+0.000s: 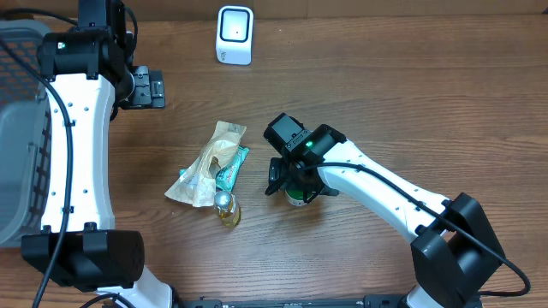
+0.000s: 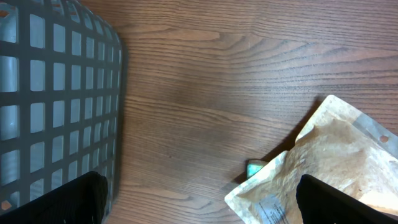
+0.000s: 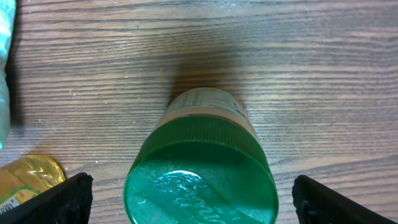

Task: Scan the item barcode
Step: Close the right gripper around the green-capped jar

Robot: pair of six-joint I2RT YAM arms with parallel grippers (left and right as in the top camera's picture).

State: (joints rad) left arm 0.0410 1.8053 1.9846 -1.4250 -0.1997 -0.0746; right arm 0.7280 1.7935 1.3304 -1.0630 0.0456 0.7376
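A jar with a green lid (image 3: 200, 180) stands upright on the wooden table. My right gripper (image 3: 200, 204) hangs over it, open, one finger on each side and both clear of the lid. From overhead the jar (image 1: 297, 199) is mostly hidden under the right gripper (image 1: 295, 184). No barcode shows on it. The white scanner (image 1: 235, 34) stands at the table's far edge. At the far left my left gripper (image 1: 147, 87) is open and holds nothing. In its wrist view the left gripper (image 2: 202, 202) hovers over bare wood.
A brown paper pouch (image 1: 210, 162), a teal wrapper (image 1: 231, 168) and a small silver-topped item (image 1: 228, 210) lie left of the jar. A grey mesh basket (image 1: 17, 128) sits at the left edge. The basket wall (image 2: 56, 93) and the pouch (image 2: 329, 168) flank the left gripper.
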